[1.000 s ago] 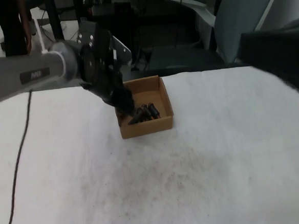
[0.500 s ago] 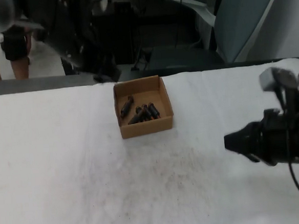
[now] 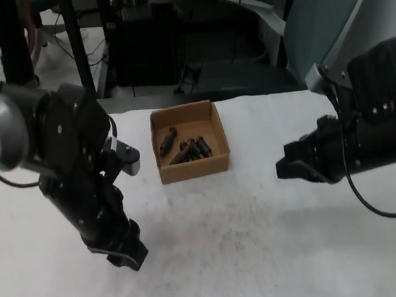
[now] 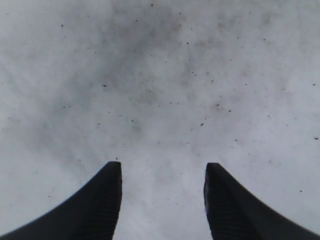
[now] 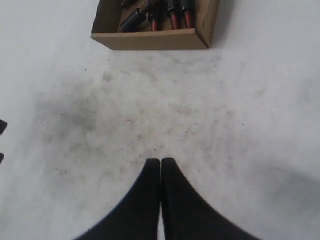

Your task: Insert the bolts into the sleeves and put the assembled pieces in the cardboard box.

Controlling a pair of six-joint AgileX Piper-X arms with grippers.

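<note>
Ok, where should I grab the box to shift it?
Probably the box by its far wall, from above. The top is open and the wall is thin and upright, so it can be pinched inside and out. The pieces lie toward the near wall, leaving room inside there.

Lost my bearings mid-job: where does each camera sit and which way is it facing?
High view: behind the arms, looking forward and down over the white cloth; both arms and the cardboard box show.
Left wrist view: on the left arm, facing down at bare cloth; the left jaws show, apart.
Right wrist view: on the right arm, facing across the cloth toward the box; the right jaws show, shut.
Shared: high and right wrist views both show the box holding assembled pieces.
</note>
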